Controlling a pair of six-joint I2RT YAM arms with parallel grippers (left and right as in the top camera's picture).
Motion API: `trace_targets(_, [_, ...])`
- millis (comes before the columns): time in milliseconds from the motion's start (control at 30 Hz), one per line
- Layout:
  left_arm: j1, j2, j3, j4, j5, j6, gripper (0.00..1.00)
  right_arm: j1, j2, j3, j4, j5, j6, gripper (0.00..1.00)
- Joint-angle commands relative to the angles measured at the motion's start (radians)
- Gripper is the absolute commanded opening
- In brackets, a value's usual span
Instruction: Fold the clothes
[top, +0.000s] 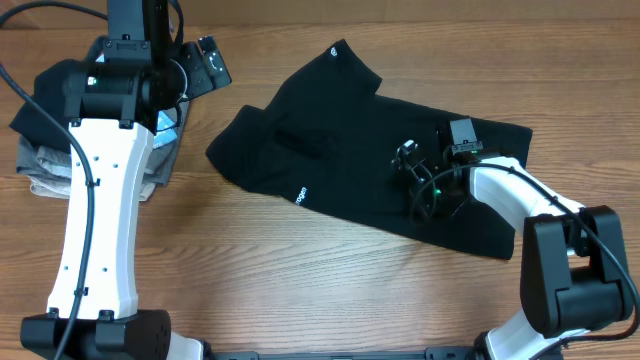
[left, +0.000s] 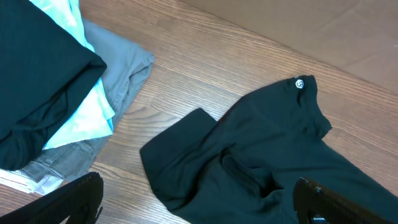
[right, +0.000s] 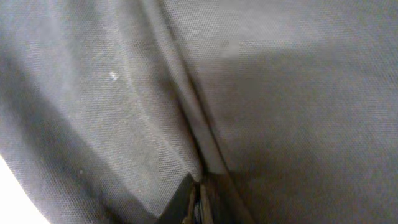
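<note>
T-shirt (top: 340, 150), black and rumpled, sprawls across centre frame; right gripper (right: 198, 208) pinches a fold, left gripper (left: 199, 194) gapes apart.

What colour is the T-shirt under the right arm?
The T-shirt is black, with small white lettering; clearest overhead.
</note>
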Motion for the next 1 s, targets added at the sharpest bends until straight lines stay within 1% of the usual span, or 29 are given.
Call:
trace_targets(0, [-0.001, 0.006, 0.000, 0.000, -0.017, 0.001, 1.00, 0.005, -0.007, 0.021, -0.002, -0.014, 0.010, 0.04])
trace_targets(133, [-0.001, 0.006, 0.000, 0.000, -0.017, 0.001, 1.00, 0.005, -0.010, 0.035, -0.006, 0.101, 0.036, 0.04])
trace_targets(233, [-0.001, 0.006, 0.000, 0.000, -0.017, 0.001, 1.00, 0.005, -0.010, 0.035, 0.019, 0.116, 0.080, 0.04])
trace_targets(367, [-0.001, 0.006, 0.000, 0.000, -0.017, 0.001, 1.00, 0.005, -0.010, 0.035, 0.033, 0.124, 0.086, 0.04])
trace_targets(500, [-0.001, 0.006, 0.000, 0.000, -0.017, 0.001, 1.00, 0.002, -0.010, 0.035, 0.042, 0.208, 0.156, 0.04])
trace_targets(600, [-0.001, 0.006, 0.000, 0.000, -0.017, 0.001, 1.00, -0.002, -0.010, 0.035, 0.048, 0.217, 0.164, 0.04])
trace_targets(633, [-0.001, 0.006, 0.000, 0.000, -0.017, 0.001, 1.00, -0.002, -0.010, 0.035, 0.050, 0.217, 0.164, 0.06])
trace_targets(667, [-0.001, 0.006, 0.000, 0.000, -0.017, 0.001, 1.00, -0.002, -0.010, 0.035, 0.053, 0.217, 0.164, 0.10])
trace_targets(700, [-0.001, 0.006, 0.000, 0.000, -0.017, 0.001, 1.00, -0.002, -0.012, 0.038, 0.057, 0.217, 0.166, 0.22])
trace_targets(767, [-0.001, 0.006, 0.000, 0.000, -0.017, 0.001, 1.00, -0.003, -0.024, 0.057, 0.054, 0.230, 0.213, 0.39])
trace_targets(867, [-0.001, 0.006, 0.000, 0.000, -0.017, 0.001, 1.00, -0.012, -0.058, 0.100, 0.024, 0.235, 0.273, 0.49])
trace_targets(967, [-0.001, 0.006, 0.000, 0.000, -0.017, 0.001, 1.00, -0.036, -0.103, 0.148, -0.034, 0.271, 0.400, 0.50])
